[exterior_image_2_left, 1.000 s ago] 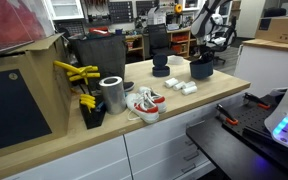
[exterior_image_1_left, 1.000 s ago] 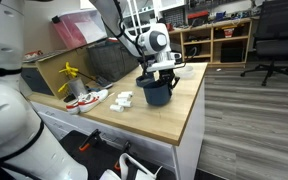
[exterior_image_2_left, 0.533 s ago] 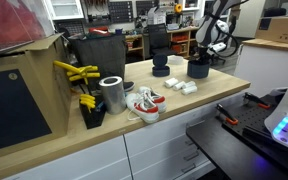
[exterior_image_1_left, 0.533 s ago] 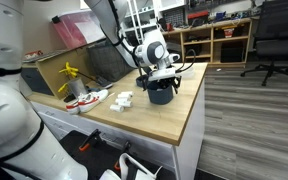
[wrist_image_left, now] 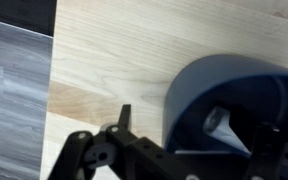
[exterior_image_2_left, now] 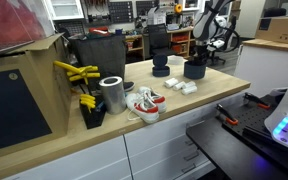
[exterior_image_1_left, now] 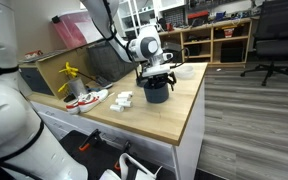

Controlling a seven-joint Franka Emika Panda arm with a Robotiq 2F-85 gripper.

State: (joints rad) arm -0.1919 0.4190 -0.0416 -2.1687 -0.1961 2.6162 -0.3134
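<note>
A dark blue cup (exterior_image_1_left: 156, 93) stands upright on the light wooden tabletop (exterior_image_1_left: 174, 115) near its far end. The cup (exterior_image_2_left: 195, 70) also shows in the exterior view from the opposite side. My gripper (exterior_image_1_left: 157, 74) hangs right over it, fingers pointing down and spread wide. In the wrist view the cup (wrist_image_left: 229, 90) fills the right half. One fingertip (wrist_image_left: 124, 114) stands outside its wall, a little apart from it. The other finger shows over the cup. The gripper (wrist_image_left: 199, 125) straddles the rim, open, and holds nothing. Something pale lies inside the cup.
A pair of red-and-white shoes (exterior_image_2_left: 144, 103), a metal can (exterior_image_2_left: 112, 94), yellow-handled tools (exterior_image_2_left: 76, 72), small white pieces (exterior_image_2_left: 180, 87) and a black round stand (exterior_image_2_left: 161, 68) share the table. A dark bin (exterior_image_2_left: 96, 55) stands behind. The table edge (wrist_image_left: 52, 90) drops to grey floor.
The gripper was shut on the cup's rim a second ago, carried it a little along the table, and has now opened and let go of it.
</note>
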